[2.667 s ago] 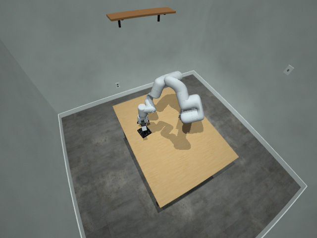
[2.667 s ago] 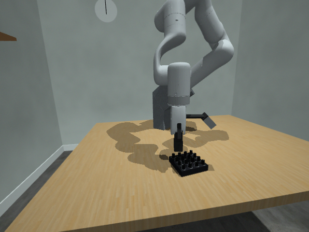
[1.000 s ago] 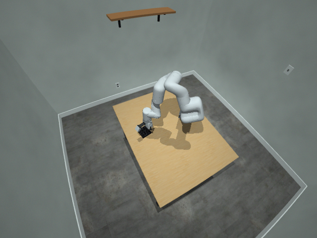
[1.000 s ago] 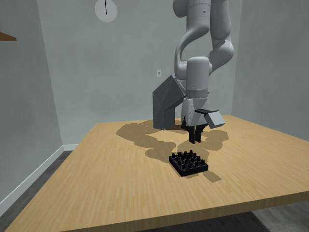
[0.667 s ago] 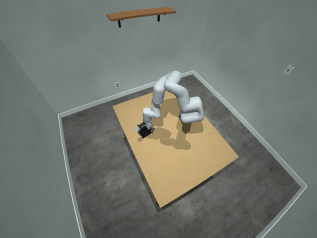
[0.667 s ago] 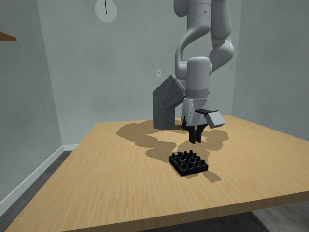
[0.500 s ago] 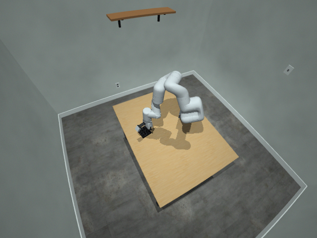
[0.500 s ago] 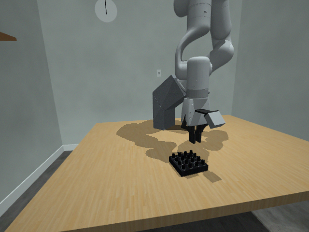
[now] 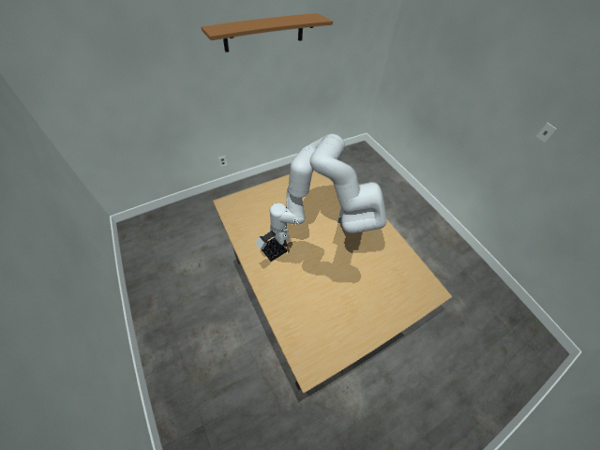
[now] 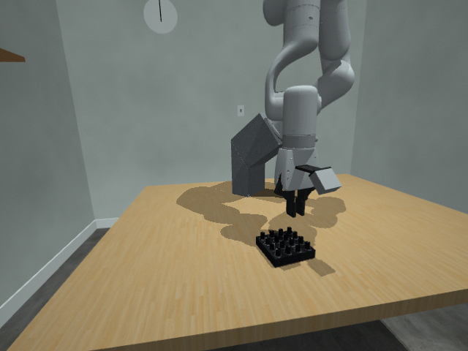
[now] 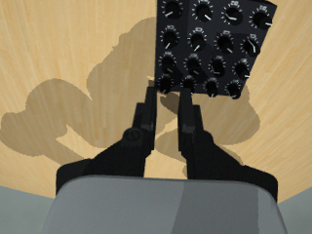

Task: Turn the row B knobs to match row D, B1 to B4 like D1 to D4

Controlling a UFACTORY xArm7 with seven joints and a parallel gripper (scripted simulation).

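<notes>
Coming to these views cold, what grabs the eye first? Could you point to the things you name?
The big white arm (image 9: 334, 164) (image 10: 300, 109), arching over the wooden table (image 9: 349, 300) (image 10: 189, 295) (image 11: 39, 54). Next, the black knob box (image 9: 274, 248) (image 10: 284, 248) (image 11: 214, 54) on the tabletop, its knobs in a grid, with the gripper's (image 10: 295, 215) (image 11: 168, 90) two dark fingers slightly apart above it.

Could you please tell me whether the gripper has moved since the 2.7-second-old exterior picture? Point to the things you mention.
Yes; against the pale round wall clock (image 10: 160, 15), the white-and-black gripper (image 10: 295, 214) (image 11: 168, 100) now sits farther right.
</notes>
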